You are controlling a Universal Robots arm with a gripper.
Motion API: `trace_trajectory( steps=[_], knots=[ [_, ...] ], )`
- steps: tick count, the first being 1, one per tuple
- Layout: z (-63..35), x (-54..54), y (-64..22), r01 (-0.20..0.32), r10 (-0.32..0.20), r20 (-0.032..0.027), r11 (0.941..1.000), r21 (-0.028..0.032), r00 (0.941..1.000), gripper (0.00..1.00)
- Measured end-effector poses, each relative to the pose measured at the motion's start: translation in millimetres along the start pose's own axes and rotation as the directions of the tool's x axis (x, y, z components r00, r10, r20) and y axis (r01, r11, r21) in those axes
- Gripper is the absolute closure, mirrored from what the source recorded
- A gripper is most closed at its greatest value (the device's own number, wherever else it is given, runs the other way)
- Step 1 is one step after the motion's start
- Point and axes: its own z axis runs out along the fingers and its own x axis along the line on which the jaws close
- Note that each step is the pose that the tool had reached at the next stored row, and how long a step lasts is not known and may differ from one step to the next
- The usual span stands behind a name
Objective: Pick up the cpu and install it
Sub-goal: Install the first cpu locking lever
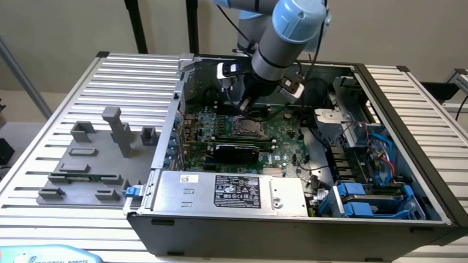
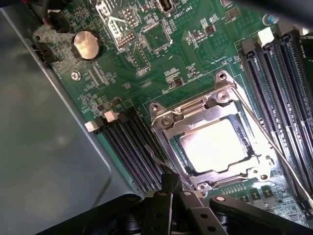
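The cpu is seen seated in the metal socket frame on the green motherboard, its pale silver top facing up. The gripper is held just beside the frame's edge, its fingers clenched together with nothing grasped between them.

The open computer case sits on the slatted table, and the fixture blocks lie beside it toward the exterior view's left. Inside the case lies the motherboard, the power supply in front of it, drive bays toward the exterior view's right. The arm reaches down into the case, gripper just beside the socket frame. The cpu lies flat in that frame, memory slots flanking both sides.
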Motion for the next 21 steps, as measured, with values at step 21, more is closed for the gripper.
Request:
trace_trajectory(
  steps=[21],
  knots=[
    [0.9, 0.0, -2.6, 0.033, -0.034, -0.0093, 0.9990, -0.0309, 0.9994, 0.89]
  ],
)
